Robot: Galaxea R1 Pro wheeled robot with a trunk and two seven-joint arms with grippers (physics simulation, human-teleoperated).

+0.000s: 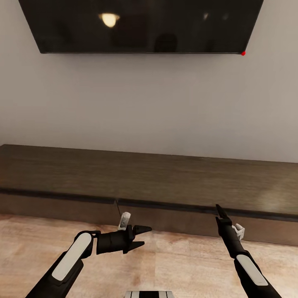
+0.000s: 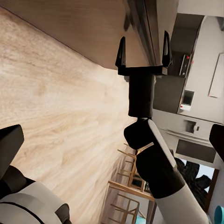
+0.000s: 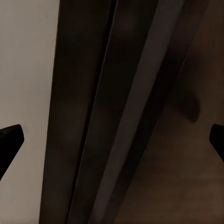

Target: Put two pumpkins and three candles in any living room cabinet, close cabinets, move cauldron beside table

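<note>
Facing the long, low dark-brown wooden cabinet (image 1: 149, 178) under a big black wall-mounted TV screen (image 1: 140, 25), with pale wood-plank floor (image 1: 174, 265) in front. No pumpkins, candles or cauldron anywhere around, and the drawer fronts look flush along the dark groove under the top, so probably at the "make sure it's closed" or "about to open one" stage, hard to say which.

Left end effector (image 1: 142, 236) hanging low over the floor, pointing sideways toward the other arm, 2 fingers spread a bit and holding nothing. Right end effector (image 1: 219, 209) pointing up and forward, tip right at the cabinet's front edge, just beside the groove. From the head view looks narrow, but that's an edge-on look; seen from the left wrist (image 2: 143, 52) the 2 fingers stand clearly apart with nothing between, and the right wrist camera agrees, finger tips (image 3: 10, 137) at either side of the frame with only dark cabinet wood between.

Key relation: cabinet runs long-ways left to right across the robot, its front edge straight ahead of the right end effector and basically touching distance, while the left one sits further back and aimed across, not at it. So right arm clearly the closer one for any push or pull on that front, moving straight forward or back across the long axis.
</note>
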